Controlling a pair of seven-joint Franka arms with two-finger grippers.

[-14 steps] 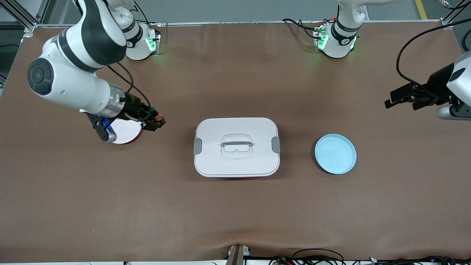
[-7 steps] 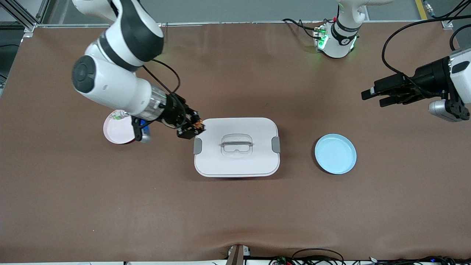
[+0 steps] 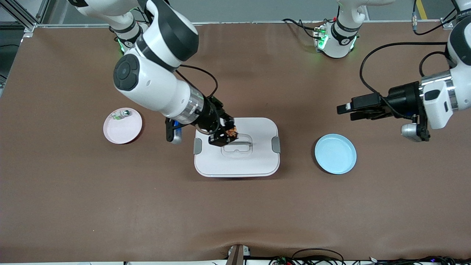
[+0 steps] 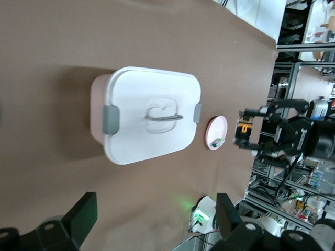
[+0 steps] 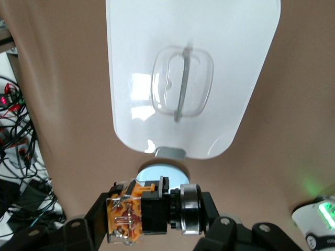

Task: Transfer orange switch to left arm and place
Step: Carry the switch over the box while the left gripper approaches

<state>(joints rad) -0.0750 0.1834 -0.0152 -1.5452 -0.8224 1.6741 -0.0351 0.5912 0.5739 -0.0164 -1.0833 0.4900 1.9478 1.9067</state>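
Brown matting covers the whole table (image 3: pixel 73 206), with the box (image 3: pixel 257 162) at its middle. My right gripper (image 3: pixel 223 135) hangs over the box's lid, by the recessed handle, pinching the orange switch (image 3: pixel 231 131) between its fingers; the right wrist view shows the switch clamped end to end, with the orange part against one finger and the silver end against the other. My left gripper (image 3: pixel 347 110) hovers with its fingers spread over bare matting, above the blue plate (image 3: pixel 335 154) in the front view and toward the left arm's end.

I judge this the carry toward a handover: the switch is airborne, not yet passed. Next the two grippers must meet, high enough to clear the lid, and my left fingers must close on the switch before my right ones let go.

The blue plate is empty. The pink plate (image 3: pixel 122 127), toward the right arm's end, holds one small silver-and-green part (image 3: pixel 120 115) at its rim. The box's lid is on, and its side clips look fastened, though I can't be sure.
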